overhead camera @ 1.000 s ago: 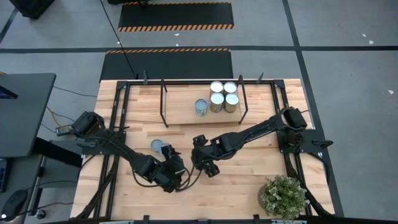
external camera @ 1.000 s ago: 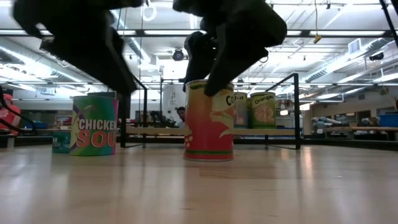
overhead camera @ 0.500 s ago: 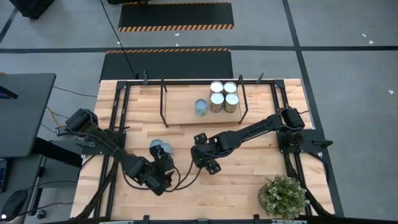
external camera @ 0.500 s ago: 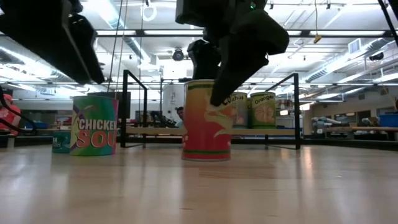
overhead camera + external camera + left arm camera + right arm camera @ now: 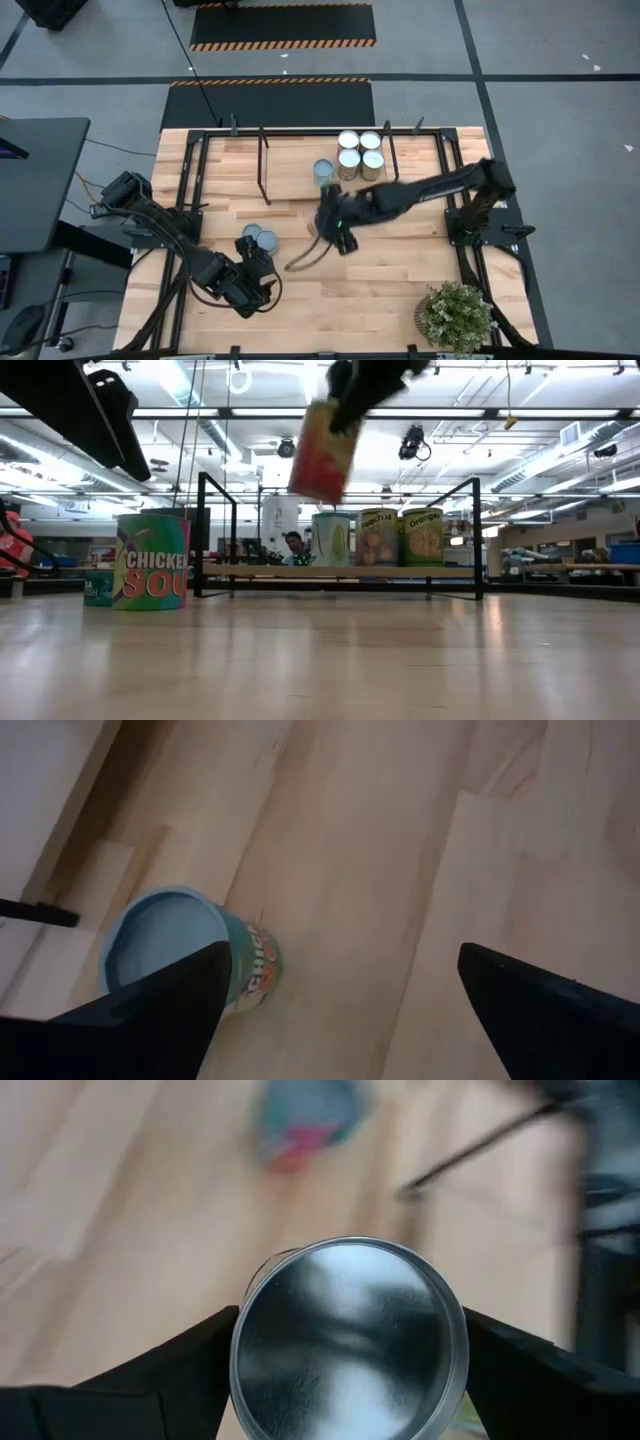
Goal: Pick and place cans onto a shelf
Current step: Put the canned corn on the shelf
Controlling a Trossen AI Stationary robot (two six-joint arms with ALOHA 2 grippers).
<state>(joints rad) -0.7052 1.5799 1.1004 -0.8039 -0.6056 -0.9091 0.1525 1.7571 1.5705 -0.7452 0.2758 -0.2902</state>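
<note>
My right gripper (image 5: 335, 218) is shut on a red can (image 5: 322, 450) in the air, near the shelf's front edge. The light-wood shelf (image 5: 290, 170) on its black rod frame carries several cans on its right half (image 5: 360, 150), standing on their bases. Two more cans (image 5: 258, 238) stand on the table; one is the green soup can (image 5: 152, 560). It also shows in the left wrist view (image 5: 165, 935). My left gripper (image 5: 255, 282) is open and empty, on the near side of these two cans. My right gripper pinches the red can between its two fingers (image 5: 190, 1370), one on each side of its wall just below the silver top (image 5: 350, 1330). The fingers come from above, pointing down. The can hangs clear of the table, tilted, its upper end (image 5: 335, 415) in the hold.
A green potted plant (image 5: 455, 315) stands at the near right corner. Black frame rails (image 5: 190, 190) run along the table's left and right sides. The shelf's upright rods (image 5: 200, 535) stand at the two ends of its board. A small can (image 5: 98, 588) stands beside the soup can.
My right gripper has lifted the red can off the table and carried it up and toward the far edge, near the shelf; the can now hangs tilted. My left gripper has drawn back toward the table's left and near edges, away from the two standing cans.
</note>
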